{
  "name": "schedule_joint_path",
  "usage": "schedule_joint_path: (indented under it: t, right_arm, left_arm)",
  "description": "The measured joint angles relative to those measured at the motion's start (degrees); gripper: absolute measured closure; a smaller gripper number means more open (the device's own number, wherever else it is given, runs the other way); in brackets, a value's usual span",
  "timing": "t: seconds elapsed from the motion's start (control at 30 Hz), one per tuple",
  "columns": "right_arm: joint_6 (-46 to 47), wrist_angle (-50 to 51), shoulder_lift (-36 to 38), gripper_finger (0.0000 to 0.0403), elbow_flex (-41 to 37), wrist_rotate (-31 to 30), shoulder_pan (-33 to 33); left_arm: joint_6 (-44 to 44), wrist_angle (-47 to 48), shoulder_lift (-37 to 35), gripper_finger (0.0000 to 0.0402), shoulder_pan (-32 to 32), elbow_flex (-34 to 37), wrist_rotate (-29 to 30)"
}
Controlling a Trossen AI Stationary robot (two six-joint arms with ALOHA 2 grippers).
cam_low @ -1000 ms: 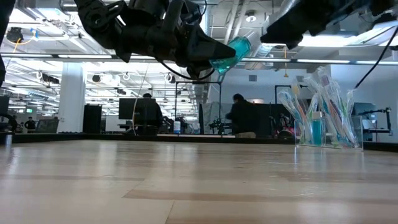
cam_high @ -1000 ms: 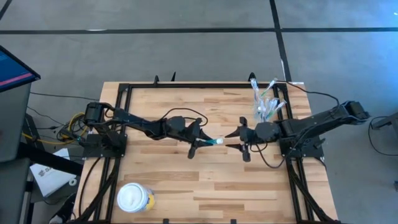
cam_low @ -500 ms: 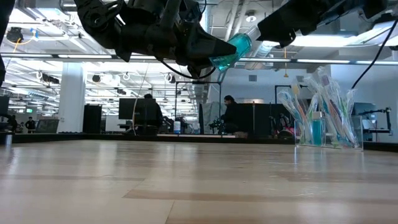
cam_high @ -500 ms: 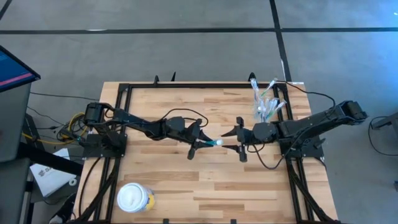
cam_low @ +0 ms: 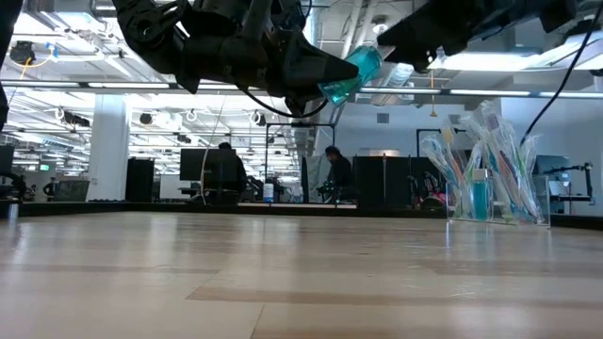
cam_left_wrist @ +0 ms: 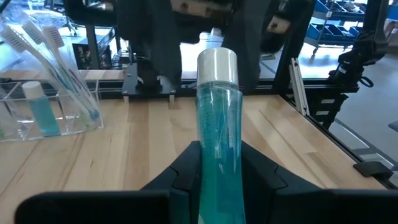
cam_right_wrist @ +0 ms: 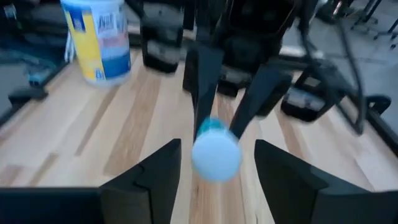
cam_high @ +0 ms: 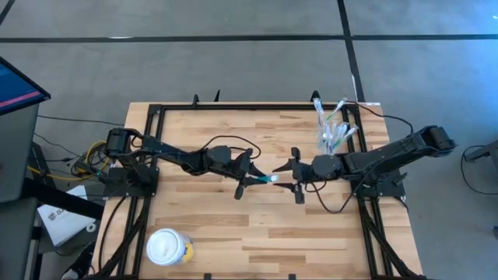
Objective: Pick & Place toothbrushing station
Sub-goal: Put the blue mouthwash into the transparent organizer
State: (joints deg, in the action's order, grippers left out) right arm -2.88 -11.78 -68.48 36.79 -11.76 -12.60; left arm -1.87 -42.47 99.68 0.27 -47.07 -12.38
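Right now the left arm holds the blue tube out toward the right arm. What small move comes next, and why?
Probably ease the right gripper forward until its fingers flank the white cap, then close. The left gripper grips the blue tube above the table, cap toward the right arm, whose open fingers stand either side of the cap without touching it.

Small blue tube (cam_high: 268,178) with white cap, tilted cap-up above mid-table, toothbrushes (cam_high: 334,124) upright in what looks like a clear holder (cam_low: 495,209)
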Motion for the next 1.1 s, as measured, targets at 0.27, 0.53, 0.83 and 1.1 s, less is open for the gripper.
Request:
schedule_joint_path:
  t: [0.27,0.53,0.83,1.1]
  right_arm:
    - [-0.8,1.1,-1.4,0.0233,1.8,0.0,0.0]
    - [-2.2,2.2,-1.4,0.0309,1.9,0.1,0.0]
    - [-2.2,2.6,-1.3,0.0315,1.9,0.1,0.0]
    - [-2.2,2.8,-1.1,0.0316,1.9,0.1,0.0]
  left_arm:
    - [-0.1,0.0,0.0,0.0336,0.0,0.0,-0.1]
    - [-0.2,0.2,0.0,0.0336,0.0,0.0,-0.1]
    - [-0.2,0.2,0.0,0.0336,0.0,0.0,-0.1]
    - [-0.2,0.0,0.0,0.0314,0.0,0.0,-0.1]
